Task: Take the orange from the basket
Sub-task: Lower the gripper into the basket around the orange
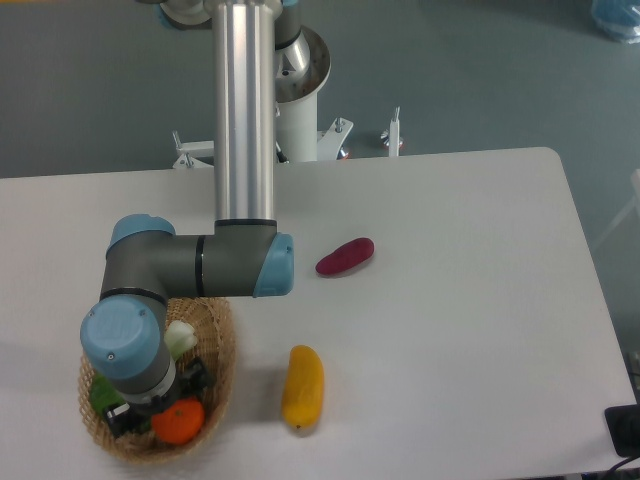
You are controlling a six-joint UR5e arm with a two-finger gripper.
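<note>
The orange is a small glossy round fruit lying in the near part of the light tan wicker basket at the table's front left. My gripper hangs straight down into the basket, just beside the orange. The blue-capped wrist hides most of it. Only black parts of the gripper show on either side of the wrist, so I cannot make out the fingers or whether they touch the orange.
In the basket there are also a pale green-white vegetable and a green item. A yellow-orange elongated fruit lies on the table right of the basket. A dark red oblong vegetable lies farther back.
</note>
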